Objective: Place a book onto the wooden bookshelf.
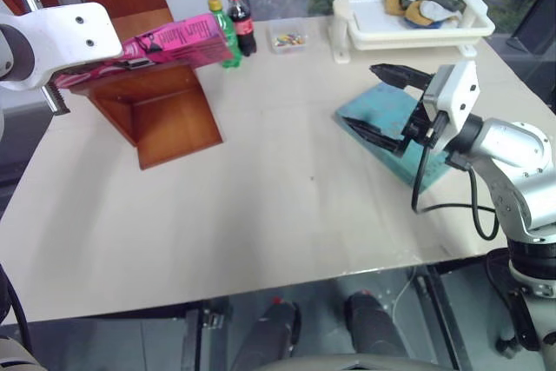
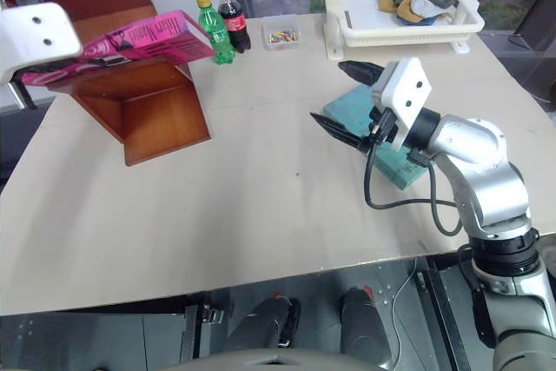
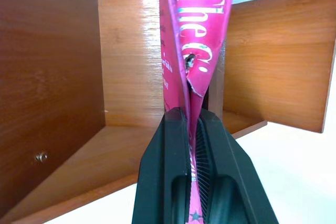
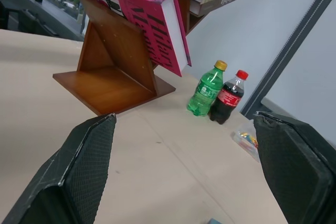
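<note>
My left gripper (image 3: 190, 129) is clamped tight on the pink book (image 1: 178, 41), pinching its cover edge, and holds it, tilted, by the wooden shelf (image 1: 161, 110) at the table's (image 1: 261, 215) far left; the book's free end sticks out toward the bottles and I can't tell if it touches the wood. Just right of the book stand a green bottle (image 1: 226, 32) and a cola bottle (image 1: 241, 22), side by side, then a small clear box (image 1: 287, 38) of coloured bits. Further right, a white basket (image 1: 417, 16) with some cloth items at the far edge. My right gripper (image 1: 382, 102) hangs spread wide, holding nothing, over a teal book (image 1: 391, 119) lying flat on the table.
</note>
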Controlling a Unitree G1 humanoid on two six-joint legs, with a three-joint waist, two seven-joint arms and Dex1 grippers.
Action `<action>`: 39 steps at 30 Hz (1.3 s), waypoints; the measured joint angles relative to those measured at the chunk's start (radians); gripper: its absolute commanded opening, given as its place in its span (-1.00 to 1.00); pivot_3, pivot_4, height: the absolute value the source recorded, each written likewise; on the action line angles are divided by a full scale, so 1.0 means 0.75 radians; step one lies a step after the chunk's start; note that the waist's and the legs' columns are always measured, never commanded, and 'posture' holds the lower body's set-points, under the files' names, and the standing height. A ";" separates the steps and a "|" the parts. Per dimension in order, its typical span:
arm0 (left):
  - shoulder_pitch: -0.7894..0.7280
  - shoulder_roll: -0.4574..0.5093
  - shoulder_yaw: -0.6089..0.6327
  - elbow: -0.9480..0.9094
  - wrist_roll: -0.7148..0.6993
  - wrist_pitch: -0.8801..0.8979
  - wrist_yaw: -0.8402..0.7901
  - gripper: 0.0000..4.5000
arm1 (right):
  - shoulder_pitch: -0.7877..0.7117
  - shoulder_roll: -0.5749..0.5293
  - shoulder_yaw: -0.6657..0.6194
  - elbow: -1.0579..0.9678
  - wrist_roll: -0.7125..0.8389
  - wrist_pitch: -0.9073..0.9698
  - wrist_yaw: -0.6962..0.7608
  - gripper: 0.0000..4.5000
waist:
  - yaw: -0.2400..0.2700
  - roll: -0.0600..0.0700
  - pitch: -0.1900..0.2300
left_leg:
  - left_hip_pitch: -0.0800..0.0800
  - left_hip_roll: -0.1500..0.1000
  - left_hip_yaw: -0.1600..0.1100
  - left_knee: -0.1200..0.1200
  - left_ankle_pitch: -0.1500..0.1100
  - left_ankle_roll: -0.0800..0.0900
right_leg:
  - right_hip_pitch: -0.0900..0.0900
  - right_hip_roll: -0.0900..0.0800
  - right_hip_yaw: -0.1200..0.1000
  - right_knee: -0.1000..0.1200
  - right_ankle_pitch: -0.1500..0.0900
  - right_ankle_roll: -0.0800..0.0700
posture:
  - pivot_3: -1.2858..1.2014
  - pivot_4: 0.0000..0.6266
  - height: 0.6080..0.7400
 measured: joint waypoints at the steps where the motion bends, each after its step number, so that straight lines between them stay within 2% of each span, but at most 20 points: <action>1: 0.019 0.008 0.004 -0.017 0.004 0.014 0.007 -0.99 | -0.003 0.004 0.001 0.012 -0.001 -0.002 0.001 0.90 | 0.000 0.000 0.000 | 0.000 0.000 0.000 0.000 0.000 0.000 | 0.000 0.000 0.000 -0.001 0.000 0.000 | 0.03 -0.52 1.00; 4: 0.041 0.018 0.014 -0.032 0.002 0.017 0.013 -0.99 | -0.014 0.015 0.005 0.030 -0.009 -0.014 0.007 0.90 | -0.002 0.001 0.000 | 0.000 0.000 0.001 -0.002 0.000 -0.001 | -0.001 0.000 0.001 -0.003 0.000 0.000 | 0.03 -0.52 1.00; 5: 0.056 0.023 0.023 -0.033 -0.003 0.014 0.018 -0.66 | -0.020 0.019 0.008 0.035 -0.014 -0.019 0.012 1.00 | -0.002 0.002 -0.001 | 0.000 0.000 0.002 -0.003 -0.001 -0.001 | -0.001 0.000 0.001 -0.003 0.000 0.000 | 0.03 -0.52 1.00; 6: 0.068 0.031 0.027 -0.035 -0.012 0.012 0.022 -0.53 | -0.025 0.023 0.009 0.042 -0.018 -0.021 0.015 1.00 | -0.003 0.003 -0.001 | 0.001 0.001 0.002 -0.004 -0.001 -0.001 | -0.001 0.000 0.001 -0.003 0.000 0.000 | 0.03 -0.52 1.00; 7: 0.080 0.037 0.027 -0.038 -0.022 0.013 0.023 -0.28 | -0.026 0.024 0.010 0.046 -0.021 -0.022 0.022 1.00 | -0.003 0.004 -0.002 | 0.001 0.001 0.003 -0.005 -0.001 -0.001 | -0.001 0.000 0.002 -0.003 0.000 0.000 | 0.03 -0.52 1.00; 8: 0.081 0.038 0.027 -0.038 -0.022 0.013 0.023 -0.28 | -0.026 0.024 0.010 0.047 -0.021 -0.022 0.023 1.00 | -0.003 0.004 -0.002 | 0.002 0.001 0.003 -0.005 -0.001 -0.001 | -0.001 0.000 0.002 -0.003 0.000 0.000 | 0.03 -0.52 1.00; 9: 0.089 0.038 0.027 -0.038 -0.026 0.019 0.024 -0.03 | -0.026 0.024 0.010 0.049 -0.023 -0.022 0.026 1.00 | -0.002 0.005 -0.002 | 0.002 0.001 0.003 -0.005 -0.001 -0.001 | -0.001 0.000 0.002 -0.002 0.000 0.000 | 0.03 -0.52 1.00; 10: 0.090 0.038 0.027 -0.039 -0.040 0.030 0.030 0.12 | -0.026 0.024 0.010 0.051 -0.023 -0.022 0.029 1.00 | -0.002 0.006 -0.002 | 0.002 0.003 0.003 -0.005 -0.001 -0.001 | -0.001 0.001 0.002 -0.002 0.000 0.000 | 0.03 -0.52 1.00; 16: 0.144 0.009 0.136 -0.012 -0.193 -0.059 0.062 0.12 | -0.029 0.024 0.009 0.076 -0.027 -0.022 0.047 1.00 | 0.005 0.004 -0.001 | 0.000 0.004 0.003 -0.004 0.000 -0.001 | -0.002 0.001 0.000 -0.004 0.002 -0.003 | 0.03 -0.52 1.00; 20: 0.216 0.007 0.305 0.029 -0.290 -0.136 0.096 0.12 | -0.035 0.024 0.009 0.113 -0.032 -0.023 0.059 1.00 | 0.009 0.004 -0.001 | -0.003 0.004 0.002 -0.004 -0.001 -0.001 | -0.003 0.001 -0.001 -0.006 0.002 -0.003 | 0.03 -0.52 1.00; 23: 0.270 -0.043 0.504 0.001 -0.425 -0.088 0.100 0.12 | -0.050 0.023 0.010 0.129 -0.033 -0.021 0.073 1.00 | 0.013 0.004 -0.001 | -0.004 0.004 0.002 -0.004 -0.001 -0.001 | -0.004 0.001 -0.001 -0.006 0.002 -0.003 | 0.03 -0.52 1.00; 26: 0.324 -0.089 0.592 -0.046 -0.518 -0.012 0.103 0.12 | -0.058 0.018 0.009 0.137 -0.033 -0.020 0.086 1.00 | 0.018 0.004 -0.001 | -0.004 0.004 0.002 -0.004 -0.001 -0.002 | -0.004 0.001 -0.002 -0.005 0.002 -0.003 | 0.03 -0.52 1.00; 30: 0.372 -0.213 0.696 -0.200 -0.725 0.177 0.123 0.12 | -0.059 0.007 0.009 0.148 -0.033 -0.015 0.101 1.00 | 0.036 0.004 -0.001 | -0.004 0.004 0.002 -0.002 -0.001 -0.002 | -0.003 0.001 -0.002 -0.005 0.002 -0.003 | 0.03 -0.52 1.00; 33: 0.428 -0.416 0.793 -0.391 -0.998 0.337 0.159 0.12 | -0.059 0.002 0.008 0.143 -0.030 0.011 0.100 1.00 | 0.039 0.004 -0.001 | -0.004 0.004 0.001 -0.001 -0.001 -0.002 | -0.003 0.000 -0.003 -0.005 0.002 -0.004 | 0.03 -0.52 1.00; 35: 0.449 -0.456 0.795 -0.424 -1.055 0.369 0.177 0.12 | -0.058 0.001 0.008 0.139 -0.029 0.018 0.098 1.00 | 0.040 0.003 0.000 | -0.005 0.004 0.000 0.000 -0.001 -0.002 | -0.003 0.001 -0.004 -0.005 0.003 -0.005 | 0.03 -0.52 1.00; 38: 0.551 -0.685 0.785 -0.563 -1.195 0.427 0.326 0.12 | -0.028 -0.007 -0.001 0.081 -0.021 0.055 0.080 1.00 | 0.041 0.003 -0.002 | -0.005 0.004 0.000 0.001 -0.001 -0.002 | -0.002 0.000 -0.004 -0.006 0.004 -0.005 | 0.03 -0.52 1.00; 39: 0.580 -0.724 0.768 -0.574 -1.214 0.433 0.345 0.12 | -0.017 -0.008 -0.002 0.066 -0.020 0.065 0.076 1.00 | 0.041 0.003 -0.001 | -0.005 0.004 0.000 0.002 -0.001 -0.002 | -0.002 0.000 -0.004 -0.005 0.004 -0.006 | 0.03 -0.52 1.00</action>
